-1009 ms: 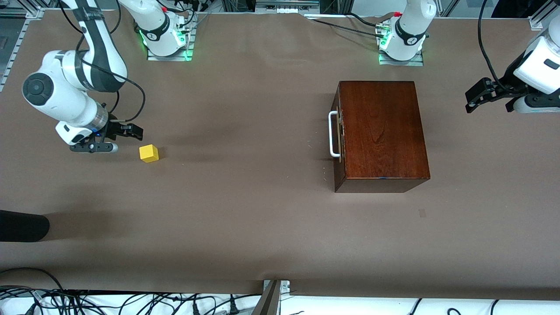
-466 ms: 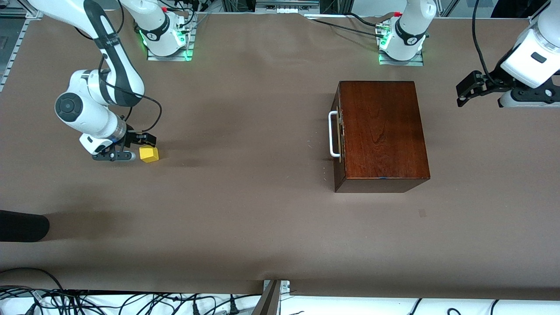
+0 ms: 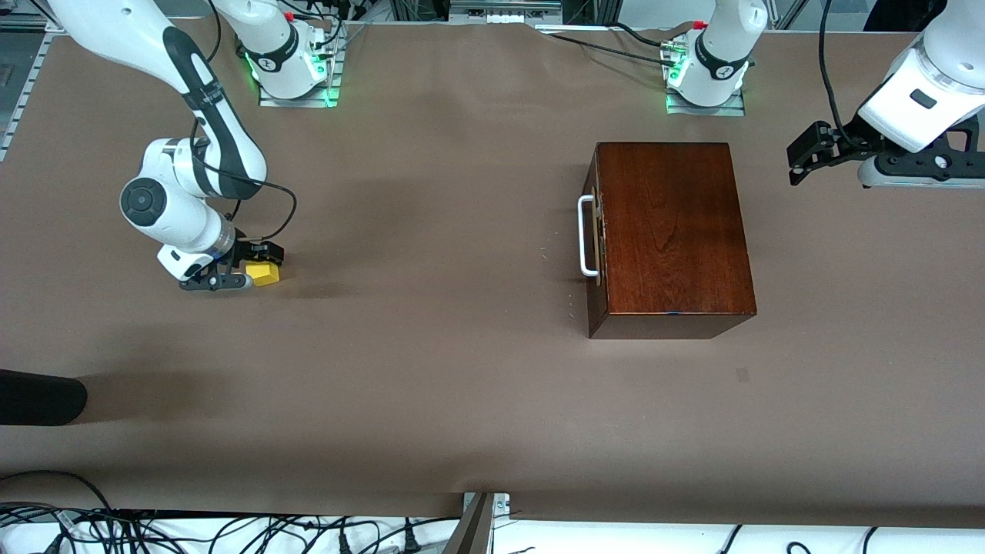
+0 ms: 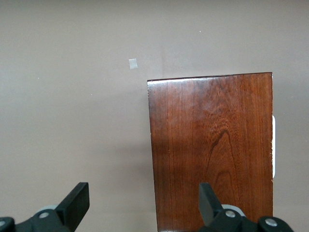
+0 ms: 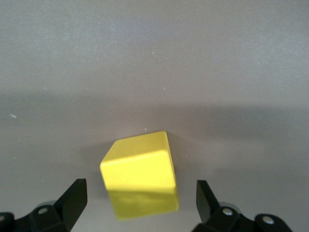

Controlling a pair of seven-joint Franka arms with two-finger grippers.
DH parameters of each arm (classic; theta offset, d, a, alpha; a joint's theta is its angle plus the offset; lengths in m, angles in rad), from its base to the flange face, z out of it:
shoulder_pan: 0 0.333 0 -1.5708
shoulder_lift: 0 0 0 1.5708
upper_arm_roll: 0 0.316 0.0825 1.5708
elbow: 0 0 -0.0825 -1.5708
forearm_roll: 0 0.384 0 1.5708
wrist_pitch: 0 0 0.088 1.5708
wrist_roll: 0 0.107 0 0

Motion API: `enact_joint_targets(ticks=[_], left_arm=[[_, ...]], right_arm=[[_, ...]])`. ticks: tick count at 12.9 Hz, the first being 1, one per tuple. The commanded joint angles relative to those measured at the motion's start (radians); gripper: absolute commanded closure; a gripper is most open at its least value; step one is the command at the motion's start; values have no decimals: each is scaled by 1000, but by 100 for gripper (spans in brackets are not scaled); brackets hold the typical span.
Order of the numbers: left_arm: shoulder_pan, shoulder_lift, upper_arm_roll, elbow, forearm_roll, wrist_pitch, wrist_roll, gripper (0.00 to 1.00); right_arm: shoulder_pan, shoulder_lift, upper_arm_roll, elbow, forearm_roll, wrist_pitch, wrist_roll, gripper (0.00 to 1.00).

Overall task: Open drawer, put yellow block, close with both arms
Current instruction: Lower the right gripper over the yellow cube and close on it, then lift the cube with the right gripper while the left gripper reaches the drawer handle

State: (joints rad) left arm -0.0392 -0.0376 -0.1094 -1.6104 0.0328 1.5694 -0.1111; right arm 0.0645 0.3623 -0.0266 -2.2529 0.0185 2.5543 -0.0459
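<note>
The yellow block (image 3: 265, 275) lies on the brown table toward the right arm's end. My right gripper (image 3: 248, 266) is low over it, open; in the right wrist view the block (image 5: 139, 175) sits between the two fingers (image 5: 73, 197), with a gap on each side. The dark wooden box (image 3: 673, 231) stands toward the left arm's end with its drawer shut and the white handle (image 3: 587, 235) facing the block. My left gripper (image 3: 802, 156) hangs open in the air beside the box; the left wrist view shows the box top (image 4: 212, 150) below my left gripper (image 4: 142, 200).
A black rounded object (image 3: 38, 396) lies at the table edge at the right arm's end, nearer the front camera. A small pale patch (image 3: 742, 375) marks the table nearer the camera than the box. The arm bases (image 3: 292, 65) stand along the back edge.
The right gripper has moved over to the yellow block and come down around it. The left gripper has drifted toward the box. Block and box have not moved.
</note>
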Motion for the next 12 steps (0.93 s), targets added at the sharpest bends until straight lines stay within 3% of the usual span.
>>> enact_joint_targets(ticks=[1, 3, 6, 9, 10, 12], left_arm=[[1, 18, 0, 38, -17, -25, -7, 0], [-10, 22, -9, 44, -27, -23, -27, 0], [-60, 74, -76, 61, -42, -20, -189, 0], [-102, 126, -186, 60, -37, -11, -381, 0], [-116, 155, -237, 61, -33, 4, -462, 0], [-166, 197, -265, 55, -27, 79, -542, 0]], right_arm=[[1, 26, -3, 9, -9, 35, -23, 0], [0, 41, -3, 25, -8, 38, -48, 2], [1, 63, -3, 61, -9, 38, -60, 2], [3, 70, -3, 72, -9, 38, -71, 6], [3, 72, -3, 75, -8, 38, -71, 23], [3, 72, -3, 75, -9, 37, -71, 67]])
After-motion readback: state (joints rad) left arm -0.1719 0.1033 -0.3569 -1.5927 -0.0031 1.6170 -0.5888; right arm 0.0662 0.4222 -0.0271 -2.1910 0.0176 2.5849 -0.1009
